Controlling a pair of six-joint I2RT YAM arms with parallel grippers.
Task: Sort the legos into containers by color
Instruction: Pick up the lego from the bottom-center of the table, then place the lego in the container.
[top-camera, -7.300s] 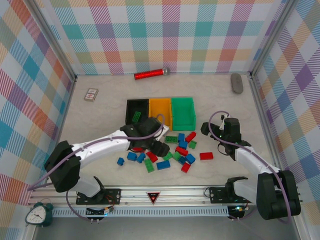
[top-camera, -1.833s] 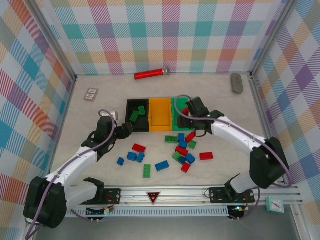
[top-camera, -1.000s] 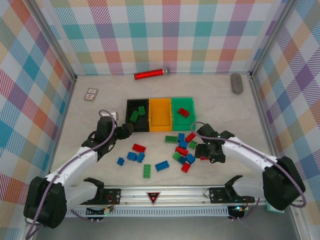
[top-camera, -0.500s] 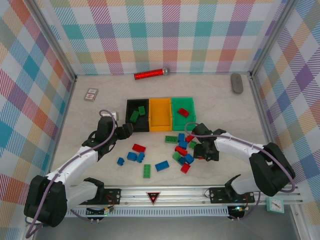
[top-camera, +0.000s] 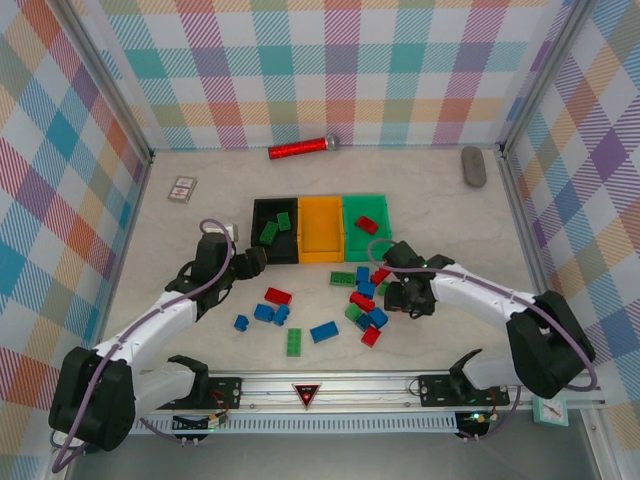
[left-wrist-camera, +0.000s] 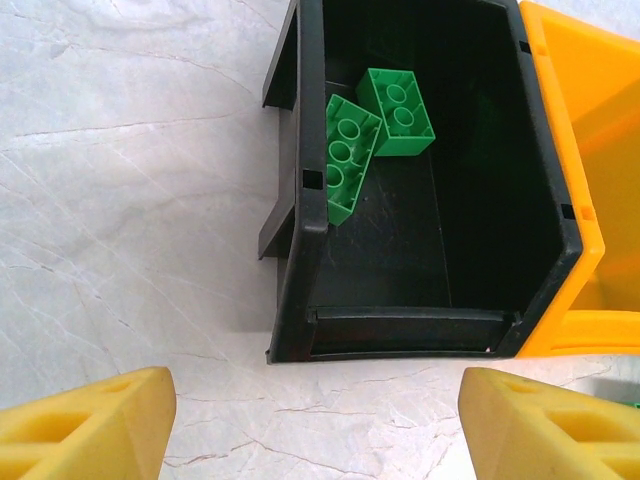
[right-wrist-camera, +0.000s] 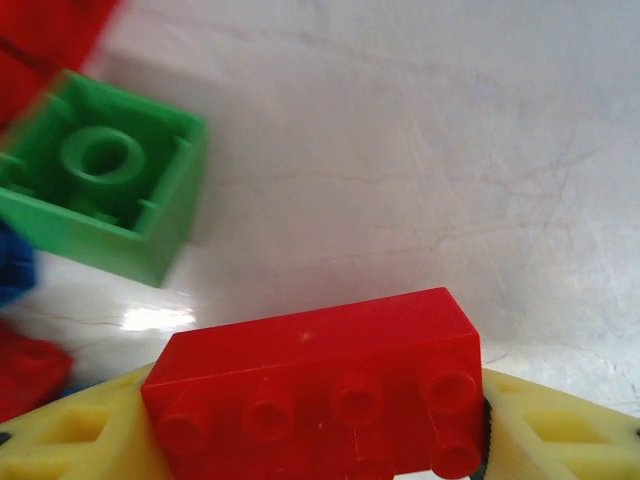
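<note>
Right fingers (right-wrist-camera: 545, 425) clamped on red brick (right-wrist-camera: 315, 385), its long axis spanning across them, at right edge of loose bricks (top-camera: 362, 300). Green bin (top-camera: 352, 240), already holding one red, lies just beyond, slightly left; right arm nearer. Left fingers (left-wrist-camera: 85, 420) spread wide, empty, facing black bin (left-wrist-camera: 295, 250).

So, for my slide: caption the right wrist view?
Right gripper clamps a red lego; a green lego lies beyond.

A red glittery cylinder (top-camera: 300, 149) lies at the far side of the pale marbled bench (top-camera: 200, 230), close to the checked back wall (top-camera: 320, 70). A small flat card box (top-camera: 182, 188) sits at the far left. A grey oval lump (top-camera: 473, 166) lies at the far right.
</note>
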